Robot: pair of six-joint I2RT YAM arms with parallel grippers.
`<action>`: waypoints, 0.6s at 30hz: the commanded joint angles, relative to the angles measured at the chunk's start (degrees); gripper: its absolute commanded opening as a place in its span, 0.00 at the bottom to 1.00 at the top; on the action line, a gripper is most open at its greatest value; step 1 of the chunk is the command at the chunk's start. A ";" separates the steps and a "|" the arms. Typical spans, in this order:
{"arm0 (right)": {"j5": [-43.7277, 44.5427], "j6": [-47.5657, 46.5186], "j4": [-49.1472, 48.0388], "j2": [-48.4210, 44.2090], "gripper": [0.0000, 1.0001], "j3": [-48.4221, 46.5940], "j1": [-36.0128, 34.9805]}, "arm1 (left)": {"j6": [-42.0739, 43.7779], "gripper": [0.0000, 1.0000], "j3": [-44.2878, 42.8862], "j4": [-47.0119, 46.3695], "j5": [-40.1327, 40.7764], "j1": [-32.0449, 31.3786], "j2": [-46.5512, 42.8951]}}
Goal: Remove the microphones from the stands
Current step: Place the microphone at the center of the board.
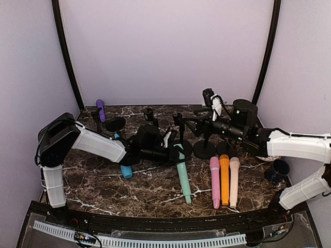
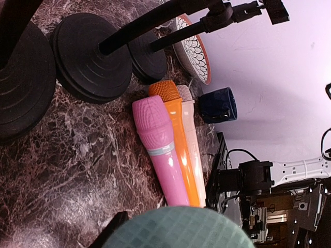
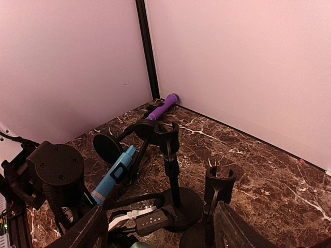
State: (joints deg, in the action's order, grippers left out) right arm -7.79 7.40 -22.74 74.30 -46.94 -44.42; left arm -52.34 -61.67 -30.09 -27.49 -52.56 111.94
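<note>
On the marble table point(image 1: 103, 181), the left gripper point(image 1: 173, 148) clasps the teal microphone point(image 1: 183, 178) at its head end (shaft pointing toward the near edge); the right gripper point(image 3: 160, 217) spreads wide.

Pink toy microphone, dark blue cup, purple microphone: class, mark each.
Pink toy microphone point(image 2: 150, 124), left wrist view, ribbed head.
Dark blue cup point(image 2: 217, 105), left wrist view, outer wall.
Purple microphone point(image 3: 162, 107), right wrist view, body.

Top view high behind, wrist views low, all showing stands point(image 1: 205, 150)
</note>
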 commanded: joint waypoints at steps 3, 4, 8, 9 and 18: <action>1.74 1.82 -1.33 -2.92 0.71 2.11 0.48 | 0.02 0.35 -1.96 0.34 6.31 -0.97 3.84; 1.83 2.20 -1.60 -3.00 0.71 2.40 0.48 | -0.01 0.36 -2.27 0.32 6.52 -1.02 4.09; 2.26 3.17 -2.45 -2.72 0.71 2.99 0.48 | -0.21 0.48 -2.99 -0.03 6.27 -1.11 5.55; 2.34 3.37 -2.59 -2.57 0.71 2.99 0.48 | -0.22 0.49 -3.00 -0.05 6.20 -1.14 5.70; 2.72 4.03 -2.85 -2.01 0.71 3.02 0.48 | 0.33 0.63 -2.91 0.56 6.28 -1.08 5.68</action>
State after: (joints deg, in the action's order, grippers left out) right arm -6.07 10.61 -22.94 72.31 -44.51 -44.34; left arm -53.47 -64.58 -29.74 -21.76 -53.36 118.43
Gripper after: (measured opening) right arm 0.712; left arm 0.611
